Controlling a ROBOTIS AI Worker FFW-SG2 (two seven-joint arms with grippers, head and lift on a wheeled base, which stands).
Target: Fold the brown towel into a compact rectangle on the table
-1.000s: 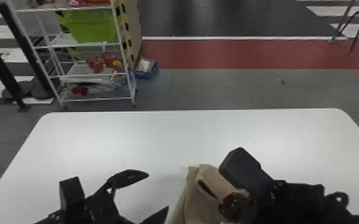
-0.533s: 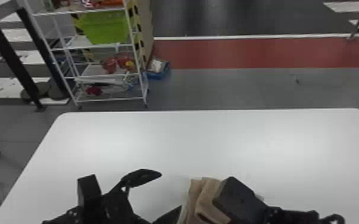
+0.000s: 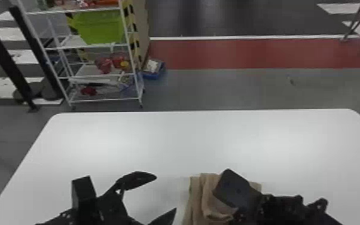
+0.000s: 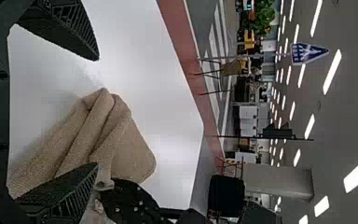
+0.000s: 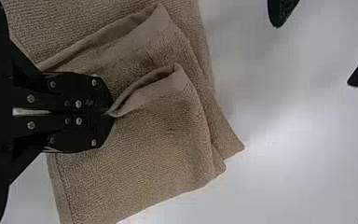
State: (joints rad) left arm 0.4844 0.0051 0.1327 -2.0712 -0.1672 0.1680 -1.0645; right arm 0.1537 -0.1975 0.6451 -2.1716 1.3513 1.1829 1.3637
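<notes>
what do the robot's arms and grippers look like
Both arms are black. The left black gripper has tapering fingers with lattice-patterned sides, and a boxy black block behind them. The right black gripper shows rounded black plates dotted with silver screw heads.

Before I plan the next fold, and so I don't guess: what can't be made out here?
Towel's near end, head view: cut off by the bottom edge.
Towel bit pinched in the right gripper, right wrist view: hidden by its fingers.
Red things on the rack, head view: too blurred to name.
</notes>
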